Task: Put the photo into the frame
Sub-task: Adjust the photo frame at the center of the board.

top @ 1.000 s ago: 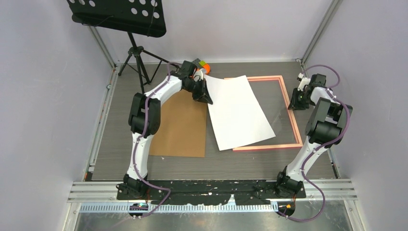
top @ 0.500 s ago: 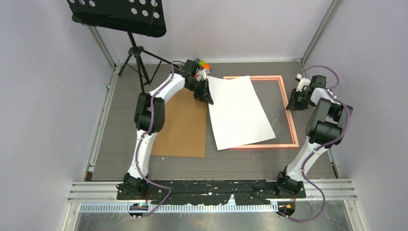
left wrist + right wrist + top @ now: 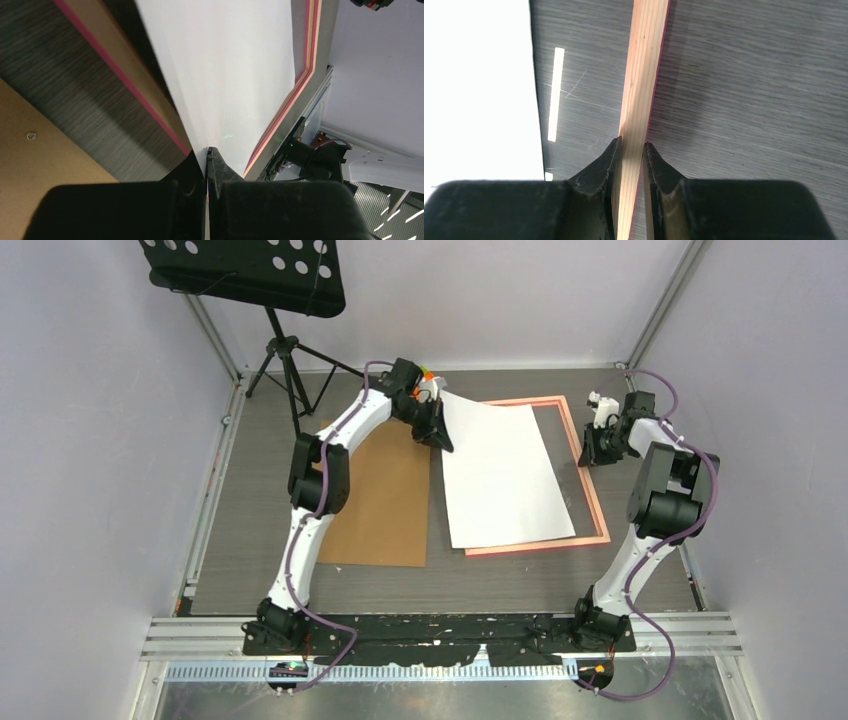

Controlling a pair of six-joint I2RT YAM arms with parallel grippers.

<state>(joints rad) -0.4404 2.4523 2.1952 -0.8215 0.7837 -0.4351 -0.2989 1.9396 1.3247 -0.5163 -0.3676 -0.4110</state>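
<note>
Photo (white side up) over frame, left pincer pinching it

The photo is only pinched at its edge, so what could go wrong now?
1. The left claw grips the photo by one thin edge, white side up; the sheet could bend or crease.
2. The photo sticks out over the left rail of the frame, so it might catch there instead of dropping inside.
3. The right claw pinches the frame's right rail; a tug could drag the frame out of line.
</note>
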